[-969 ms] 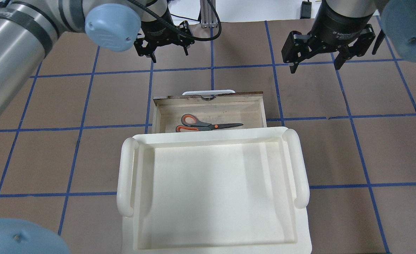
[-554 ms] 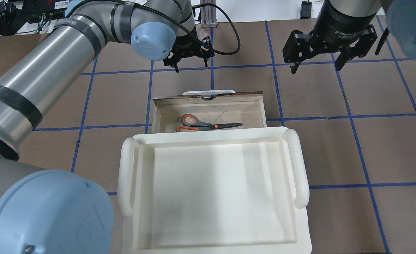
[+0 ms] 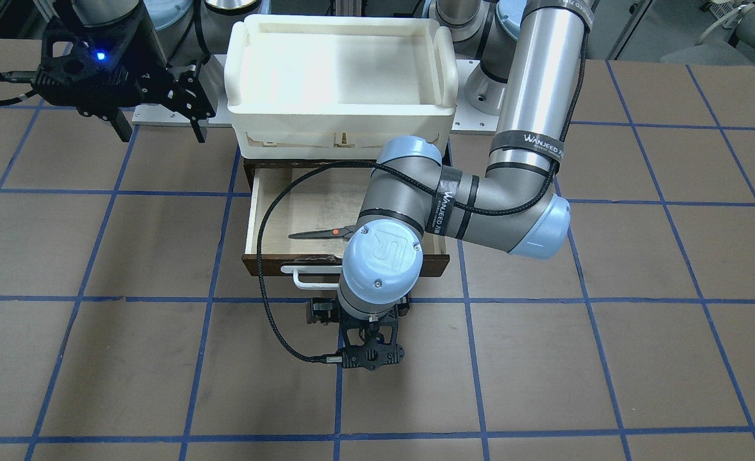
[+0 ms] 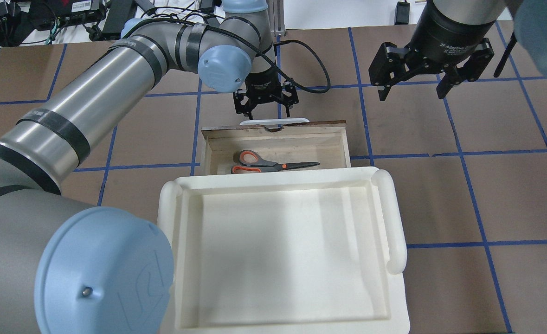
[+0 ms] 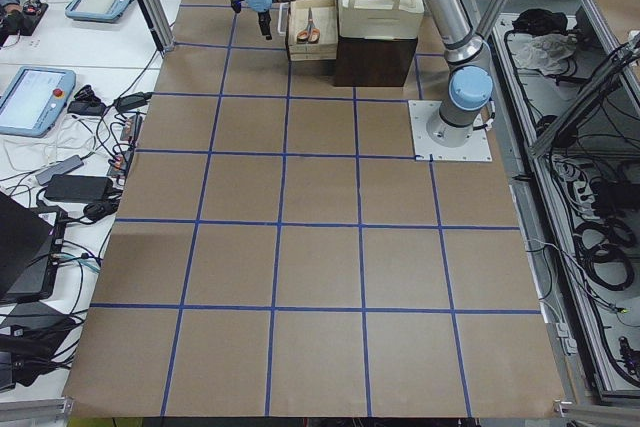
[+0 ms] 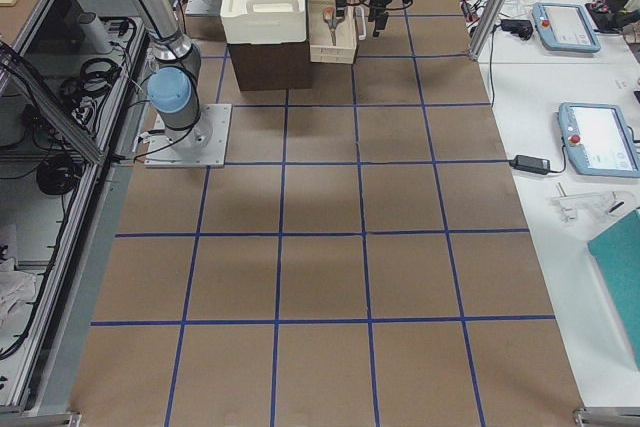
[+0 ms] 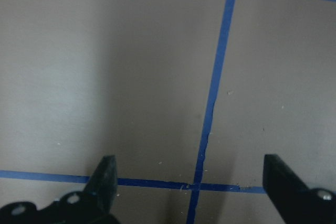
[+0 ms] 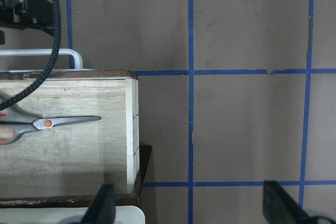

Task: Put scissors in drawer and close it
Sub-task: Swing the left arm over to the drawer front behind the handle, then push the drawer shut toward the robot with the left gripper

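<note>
The drawer (image 4: 346, 144) stands pulled out, a light plywood box with a dark front (image 4: 322, 123) and a white bar handle (image 4: 274, 121). The scissors (image 4: 273, 164) lie flat inside it, orange-lined handles to the left; they also show in the front view (image 3: 316, 234) and the right wrist view (image 8: 52, 123). My left gripper (image 4: 269, 114) is open and empty, pointing down just beyond the handle, over bare table (image 7: 157, 77). My right gripper (image 4: 410, 95) is open and empty, hovering to the drawer's far right.
A white plastic tray (image 4: 396, 218) sits on top of the dark cabinet (image 5: 375, 57) that holds the drawer. The left arm's black cable (image 3: 268, 256) loops over the drawer. Brown table with blue tape lines lies all around.
My left arm has lowered its gripper and moved it a little to the right, and it now sits just beyond the white handle. The right gripper has barely moved. The scissors lie unchanged.
</note>
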Motion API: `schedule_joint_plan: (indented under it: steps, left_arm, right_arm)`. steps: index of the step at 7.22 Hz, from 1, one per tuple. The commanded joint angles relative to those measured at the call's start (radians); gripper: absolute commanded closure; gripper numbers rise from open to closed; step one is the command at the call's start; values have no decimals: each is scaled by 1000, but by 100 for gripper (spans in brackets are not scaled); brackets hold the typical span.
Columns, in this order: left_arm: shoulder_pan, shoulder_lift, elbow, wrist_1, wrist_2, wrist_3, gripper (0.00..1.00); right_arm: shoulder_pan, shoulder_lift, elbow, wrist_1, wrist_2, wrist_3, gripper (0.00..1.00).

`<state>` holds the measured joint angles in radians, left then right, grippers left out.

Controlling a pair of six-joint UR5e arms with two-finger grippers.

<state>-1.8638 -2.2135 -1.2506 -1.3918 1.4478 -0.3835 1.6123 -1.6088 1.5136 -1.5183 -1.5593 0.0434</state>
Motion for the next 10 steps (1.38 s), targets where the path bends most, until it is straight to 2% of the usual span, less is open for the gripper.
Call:
schedule_joint_plan:
  steps: [1, 2, 6, 8, 10]
  left_arm:
    - [-17, 43, -7, -126, -1, 53, 0]
    - [-29, 63, -24, -157, -1, 54, 0]
    - [-58, 204, -205, -162, -33, 63, 1]
    - [-61, 274, -268, -235, -64, 64, 1]
    - [-61, 297, -312, -262, -66, 64, 1]
  right_arm:
    - [0, 0, 2, 9, -2, 1, 0]
    - [0, 0, 2, 7, -4, 1, 0]
    - [0, 0, 2, 9, -7, 1, 0]
    - [0, 0, 2, 9, -7, 1, 0]
    - [0, 0, 2, 9, -7, 3, 0]
